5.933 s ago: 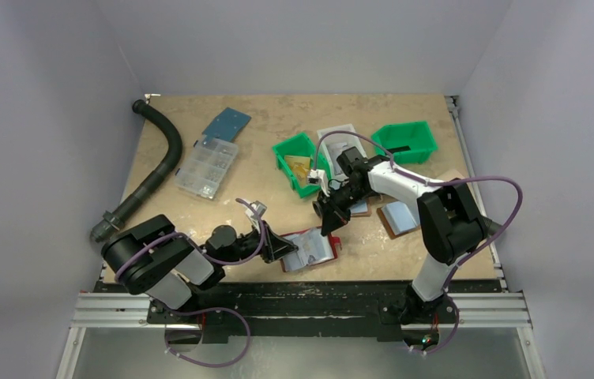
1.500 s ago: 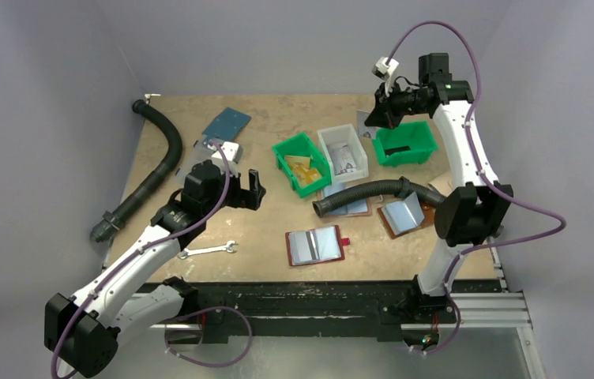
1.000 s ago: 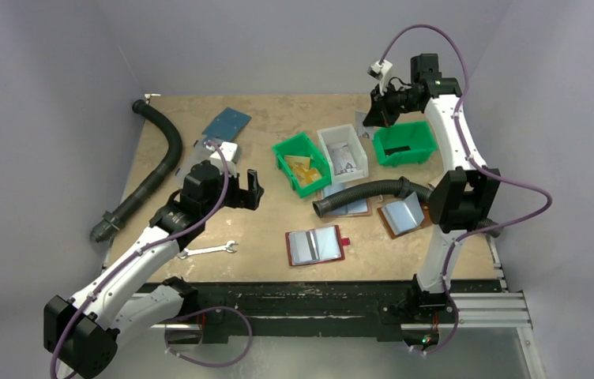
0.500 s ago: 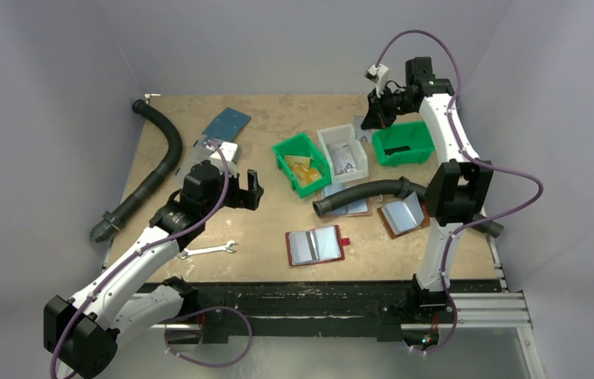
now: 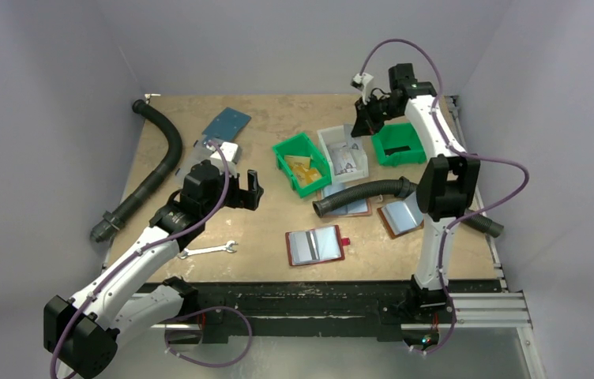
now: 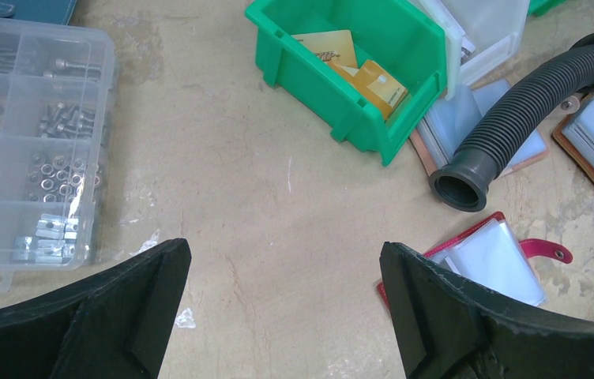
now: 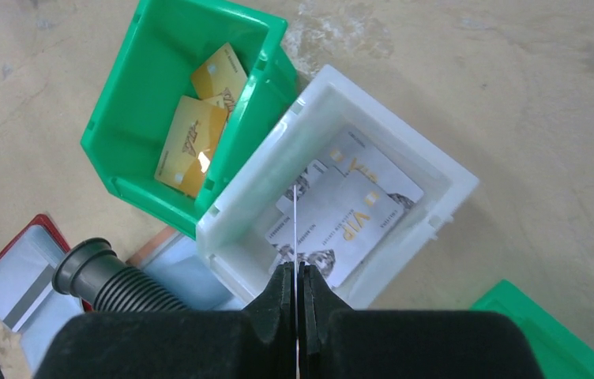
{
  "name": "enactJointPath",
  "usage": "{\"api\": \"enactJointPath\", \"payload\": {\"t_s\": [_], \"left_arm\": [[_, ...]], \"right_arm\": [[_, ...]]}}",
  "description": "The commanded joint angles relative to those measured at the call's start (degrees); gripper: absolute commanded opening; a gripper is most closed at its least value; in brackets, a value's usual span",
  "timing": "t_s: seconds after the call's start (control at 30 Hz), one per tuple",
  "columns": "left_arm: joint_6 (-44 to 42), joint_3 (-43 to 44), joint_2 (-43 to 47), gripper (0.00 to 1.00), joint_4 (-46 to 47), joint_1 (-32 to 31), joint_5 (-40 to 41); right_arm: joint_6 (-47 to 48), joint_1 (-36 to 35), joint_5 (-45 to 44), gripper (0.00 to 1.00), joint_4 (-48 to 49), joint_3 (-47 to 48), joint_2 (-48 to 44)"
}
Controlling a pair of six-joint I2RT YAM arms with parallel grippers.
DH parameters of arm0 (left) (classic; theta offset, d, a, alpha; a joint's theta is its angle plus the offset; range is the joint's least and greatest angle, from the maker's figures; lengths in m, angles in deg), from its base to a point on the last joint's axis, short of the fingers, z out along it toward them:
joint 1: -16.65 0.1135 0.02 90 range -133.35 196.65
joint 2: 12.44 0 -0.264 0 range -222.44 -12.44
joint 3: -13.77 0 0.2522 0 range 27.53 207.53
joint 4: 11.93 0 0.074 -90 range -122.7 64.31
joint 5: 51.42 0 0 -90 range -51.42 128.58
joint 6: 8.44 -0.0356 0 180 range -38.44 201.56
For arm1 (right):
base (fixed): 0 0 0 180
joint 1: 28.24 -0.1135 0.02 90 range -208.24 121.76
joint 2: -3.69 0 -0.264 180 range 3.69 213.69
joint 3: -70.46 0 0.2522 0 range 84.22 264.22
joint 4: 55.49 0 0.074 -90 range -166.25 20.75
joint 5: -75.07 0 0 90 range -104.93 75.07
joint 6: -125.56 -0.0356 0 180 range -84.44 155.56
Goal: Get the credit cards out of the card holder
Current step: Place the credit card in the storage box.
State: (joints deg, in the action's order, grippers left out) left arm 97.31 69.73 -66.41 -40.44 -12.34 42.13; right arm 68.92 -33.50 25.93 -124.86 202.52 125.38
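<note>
The dark red card holder lies open on the table near the front, pale shiny pockets up and red tab at its right edge; it also shows as the card holder and the card holder. My right gripper hangs above the white bin. In the right wrist view this right gripper is shut on a thin credit card seen edge-on, over several pale cards lying in the bin. My left gripper hovers left of the holder; the left gripper is open and empty.
A green bin with yellow-orange cards sits left of the white bin, another green bin right of it. A ribbed hose crosses brown folders. A wrench, a clear parts box and a second hose lie at left.
My right arm has risen and moved back from the card holder to above the white bin, pinching the card. The left arm has risen and its gripper has opened.
</note>
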Motion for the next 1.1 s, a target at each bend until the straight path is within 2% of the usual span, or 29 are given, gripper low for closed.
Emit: {"api": "enactJointPath", "payload": {"t_s": [0.0, 0.13, 0.27, 0.33, 0.43, 0.53, 0.7, 0.87, 1.07], "left_arm": [[-0.8, 0.0, 1.0, 0.99, 0.7, 0.3, 0.8], [-0.9, 0.0, 1.2, 0.99, 0.7, 0.3, 1.0], [-0.9, -0.1, 1.2, 0.99, 0.8, 0.5, 0.8], [-0.9, 0.0, 1.2, 0.99, 0.9, 0.6, 0.6], [-0.7, -0.1, 1.1, 0.99, 1.1, 0.9, -0.1], [-0.2, -0.3, 1.3, 0.99, 1.9, 1.9, -1.9], [0.9, -0.6, 0.7, 0.99, 3.0, 3.9, -6.5], [1.4, -0.6, -0.6, 0.99, 3.1, 4.6, -9.4], [1.6, -0.9, -2.0, 0.98, 4.2, 5.1, -13.8]], "right_arm": [[-1.2, -4.7, -3.1, 0.05, 1.3, 1.6, 2.4], [-5.2, -7.1, -10.8, 0.14, 4.0, 1.3, 4.3], [-6.7, -7.3, -16.5, 0.43, 4.8, 0.6, 4.1], [-6.6, -7.4, -20.3, 0.51, 5.1, 0.6, 2.3], [-6.6, -7.7, -28.2, 0.54, 6.1, 0.9, -1.9], [-6.2, -7.7, -29.1, 0.55, 7.2, -0.5, -6.8], [-4.2, -7.7, -19.1, 0.54, 7.5, -7.1, -15.2], [-2.2, -7.7, -5.7, 0.54, 10.0, -19.5, -23.8], [-3.2, -7.3, -2.1, 0.55, 18.0, -35.6, -35.3]]}}
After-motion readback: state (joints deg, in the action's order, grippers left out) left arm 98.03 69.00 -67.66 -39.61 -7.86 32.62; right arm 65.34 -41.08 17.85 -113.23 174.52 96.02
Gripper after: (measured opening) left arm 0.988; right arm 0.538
